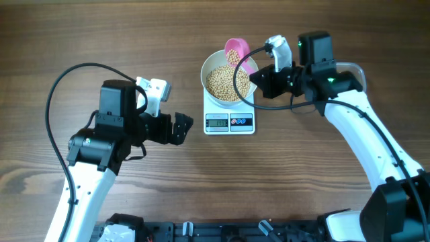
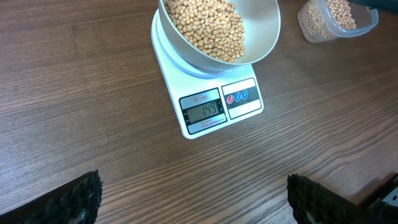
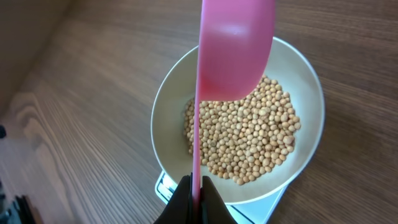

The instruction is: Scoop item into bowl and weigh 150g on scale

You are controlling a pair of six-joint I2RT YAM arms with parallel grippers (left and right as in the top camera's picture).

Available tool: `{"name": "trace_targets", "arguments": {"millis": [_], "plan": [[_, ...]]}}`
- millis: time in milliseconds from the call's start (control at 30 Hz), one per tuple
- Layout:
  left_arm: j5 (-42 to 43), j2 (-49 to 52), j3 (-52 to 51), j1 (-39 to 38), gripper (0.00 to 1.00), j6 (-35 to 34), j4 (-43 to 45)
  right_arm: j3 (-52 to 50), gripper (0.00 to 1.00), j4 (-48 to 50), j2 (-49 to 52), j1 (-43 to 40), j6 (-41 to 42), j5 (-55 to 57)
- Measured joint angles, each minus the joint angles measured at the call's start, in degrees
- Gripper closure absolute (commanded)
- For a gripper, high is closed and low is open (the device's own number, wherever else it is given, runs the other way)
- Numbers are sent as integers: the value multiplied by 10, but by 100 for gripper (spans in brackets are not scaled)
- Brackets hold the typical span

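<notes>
The white bowl [image 1: 208,70] stands on the white scale [image 1: 229,122] and holds a heap of pale beans [image 1: 225,82]. In the left wrist view the scale [image 2: 211,109] display reads 149. My right gripper [image 1: 259,75] is shut on the thin handle of a pink scoop [image 1: 238,54], whose cup hangs over the bowl's far rim. From the right wrist, the scoop [image 3: 236,50] hovers above the beans [image 3: 249,137], with the gripper [image 3: 196,186] clamped on the handle. My left gripper [image 1: 180,128] is open and empty above the table left of the scale, fingers [image 2: 93,186] wide apart.
A clear plastic tub [image 2: 336,18] with more beans stands right of the bowl [image 2: 264,31]; in the overhead view the right arm mostly hides it. Bare wooden table [image 1: 302,175] lies in front of the scale and between the arms.
</notes>
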Motion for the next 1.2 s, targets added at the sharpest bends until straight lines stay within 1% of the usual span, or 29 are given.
{"name": "trace_targets", "arguments": {"millis": [400,1200], "plan": [[0,0,0,0,0,0,0,0,96,24,0,-39,24,-55],[0,0,0,0,0,0,0,0,96,24,0,-40,26,-64]]}}
